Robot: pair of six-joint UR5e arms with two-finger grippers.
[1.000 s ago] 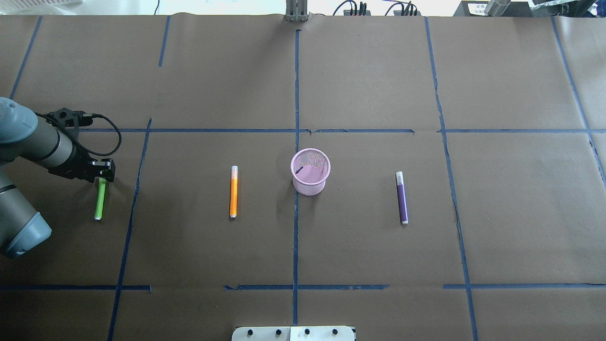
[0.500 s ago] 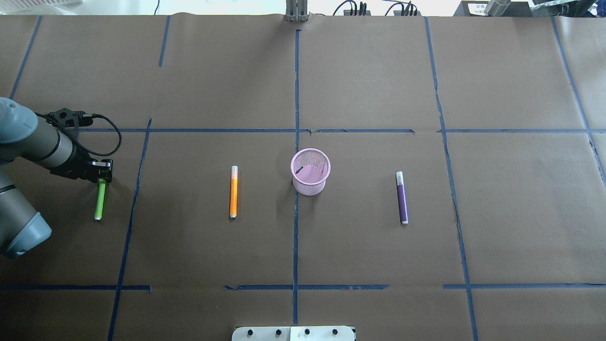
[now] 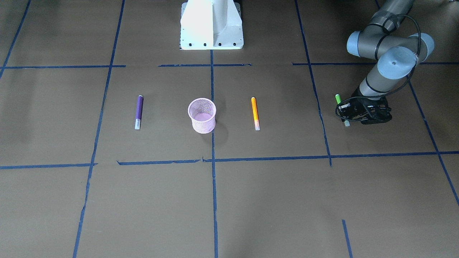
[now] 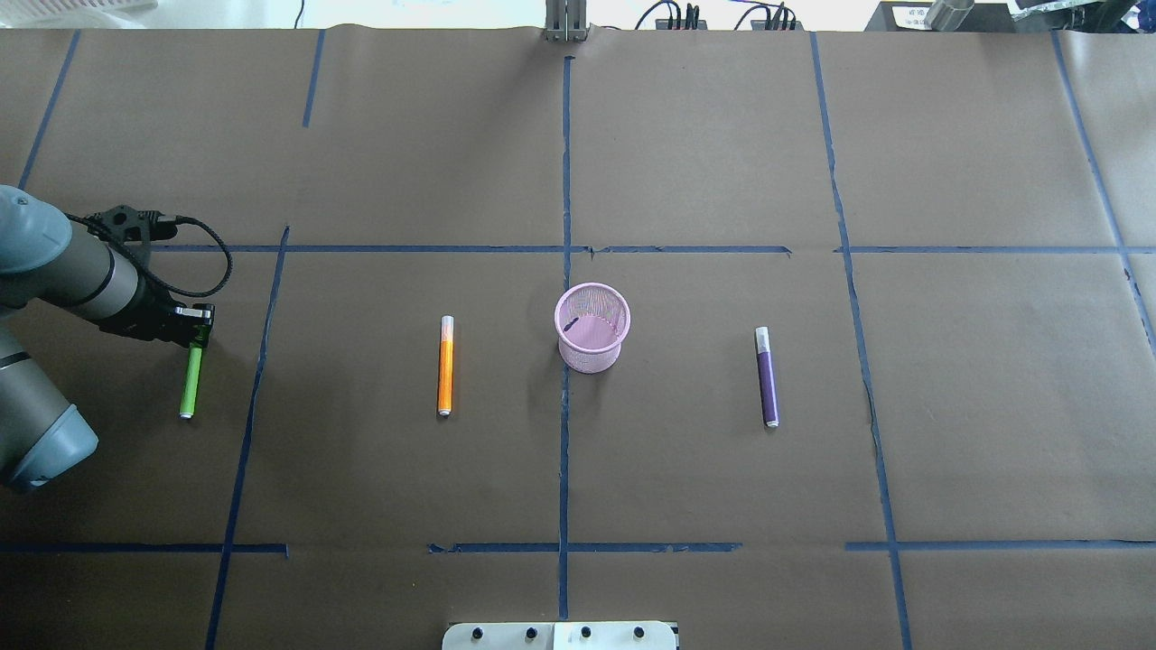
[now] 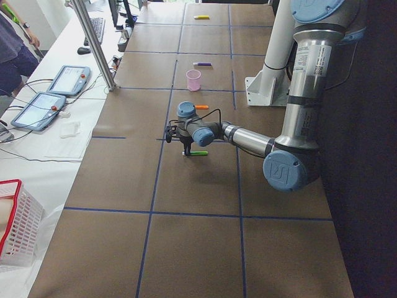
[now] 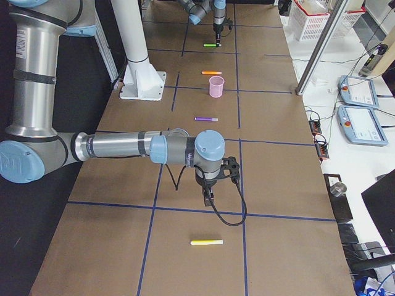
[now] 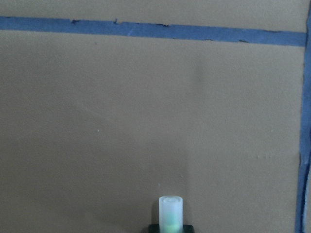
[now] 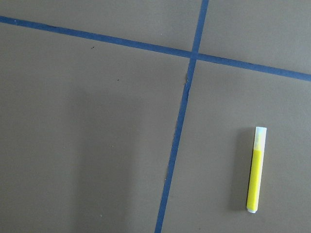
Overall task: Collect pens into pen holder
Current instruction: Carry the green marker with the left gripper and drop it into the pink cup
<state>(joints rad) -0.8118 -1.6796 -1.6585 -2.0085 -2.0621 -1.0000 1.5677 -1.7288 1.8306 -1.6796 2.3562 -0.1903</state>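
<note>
Table (image 4: pixel 722 162): brown paper, squared off with blue tape (image 4: pixel 564 162), bare but for a few small things.

Left arm (image 4: pixel 63 271): comes in low from the left edge of the overhead view, wrist bent down to the paper. Right arm (image 6: pixel 117 147): stretches out low, well apart from the rest, and shows only in the right side view.

Pen holder (image 4: pixel 591 329): stands upright near the table's middle, with no pen seen inside.

Purple pen (image 4: pixel 768 379) to its right, orange pen (image 4: pixel 445 366) to its left, both flat and near it. Yellow pen (image 8: pixel 255 177) far off, by the right arm.

Green pen (image 4: pixel 191 384): lies flat at the far left, much nearer the left arm than the right. Long axis runs toward and away from the robot, roughly parallel to the orange and purple pens. Points its pale cap (image 7: pixel 170 209) away from the robot, its green butt back toward the base.

Left gripper (image 4: pixel 195 336): sits right over the cap end, so nearly the whole barrel trails from the fingers toward the robot. Squeezed shut on the pen, though the wrist view shows only the cap poking out beyond a dark edge.

Right gripper (image 6: pixel 208 198): fingers too small to read.

Probably the pick of the first pen. Likely droops at the butt once lifted, being held so far off centre. Then needs carrying rightward, past the orange pen, to the holder.
</note>
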